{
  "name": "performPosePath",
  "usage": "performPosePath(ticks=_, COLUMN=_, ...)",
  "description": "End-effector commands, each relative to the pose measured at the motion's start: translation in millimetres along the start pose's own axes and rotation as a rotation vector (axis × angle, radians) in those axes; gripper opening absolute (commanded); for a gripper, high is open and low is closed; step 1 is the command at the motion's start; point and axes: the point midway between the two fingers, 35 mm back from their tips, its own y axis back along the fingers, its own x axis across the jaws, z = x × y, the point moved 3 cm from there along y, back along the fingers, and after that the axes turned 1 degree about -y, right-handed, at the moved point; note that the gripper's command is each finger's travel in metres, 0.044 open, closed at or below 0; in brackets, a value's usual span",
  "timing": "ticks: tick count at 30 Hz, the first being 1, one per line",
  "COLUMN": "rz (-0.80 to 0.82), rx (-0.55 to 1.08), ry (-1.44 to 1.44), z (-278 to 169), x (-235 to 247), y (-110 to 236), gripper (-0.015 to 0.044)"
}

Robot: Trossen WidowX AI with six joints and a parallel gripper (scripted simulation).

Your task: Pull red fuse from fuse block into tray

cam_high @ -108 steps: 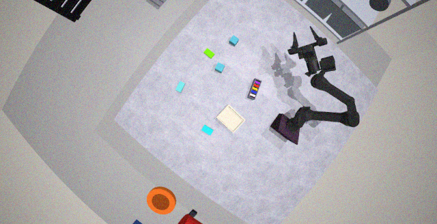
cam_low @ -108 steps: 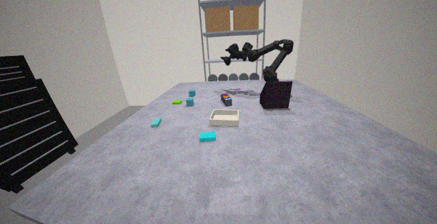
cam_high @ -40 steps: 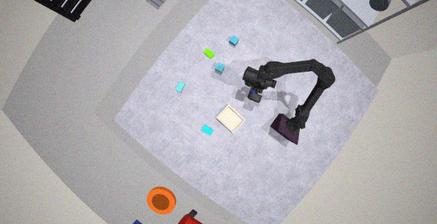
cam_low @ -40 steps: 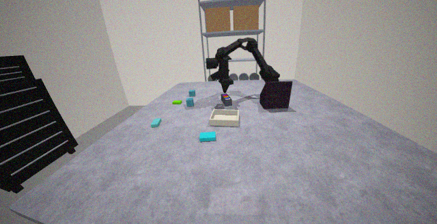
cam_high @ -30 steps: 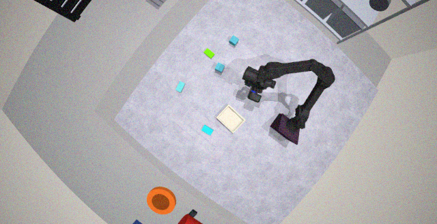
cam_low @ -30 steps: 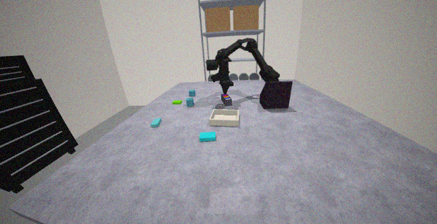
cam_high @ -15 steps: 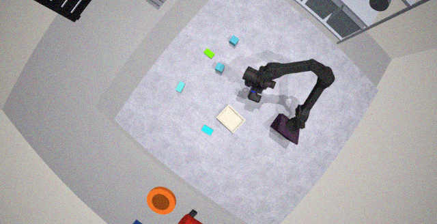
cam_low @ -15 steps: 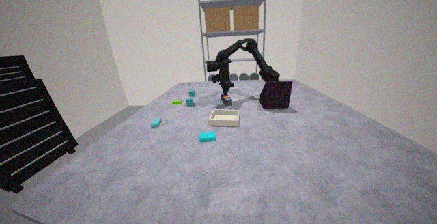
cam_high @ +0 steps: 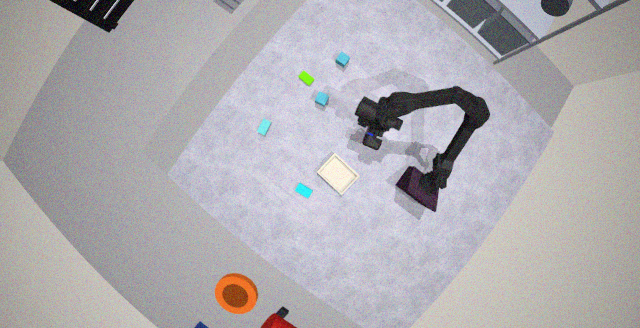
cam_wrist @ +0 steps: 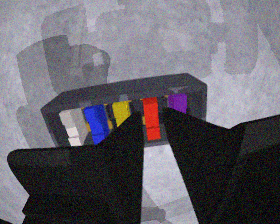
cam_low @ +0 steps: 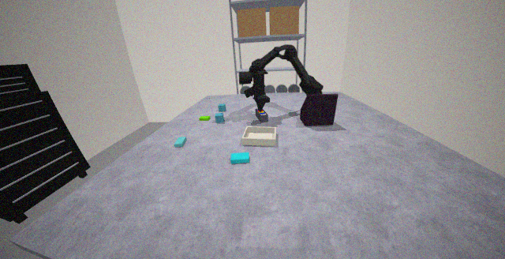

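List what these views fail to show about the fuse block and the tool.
- Top view: the fuse block is hidden under the arm's wrist.
- Exterior view: the fuse block is too small to tell fuses apart or see contact.
- Wrist view: the red fuse is visible in the gap between the fingers; whether the fingers touch it cannot be told.

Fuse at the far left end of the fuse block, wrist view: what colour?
White fuse, next to the blue fuse. Clearest in the wrist view.
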Motion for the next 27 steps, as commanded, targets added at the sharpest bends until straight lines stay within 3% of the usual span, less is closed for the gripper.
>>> performPosePath(ticks=1, rz=-0.004, rx=0.007, ry=0.009, z=-2.2, x=0.5, y=-3.5, gripper=0.0072)
performPosePath(ticks=9, rz=-0.004, rx=0.007, ry=0.009, z=-2.2, x=0.5, y=-3.5, gripper=0.0072)
performPosePath(ticks=20, rz=0.0, rx=0.004, ry=0.002, z=-1.3, x=0.3, y=-2.5, gripper=0.0)
performPosePath(ticks=27, rz=0.0, rx=0.004, ry=0.002, z=-1.2, x=0.4, y=-0.8, gripper=0.0)
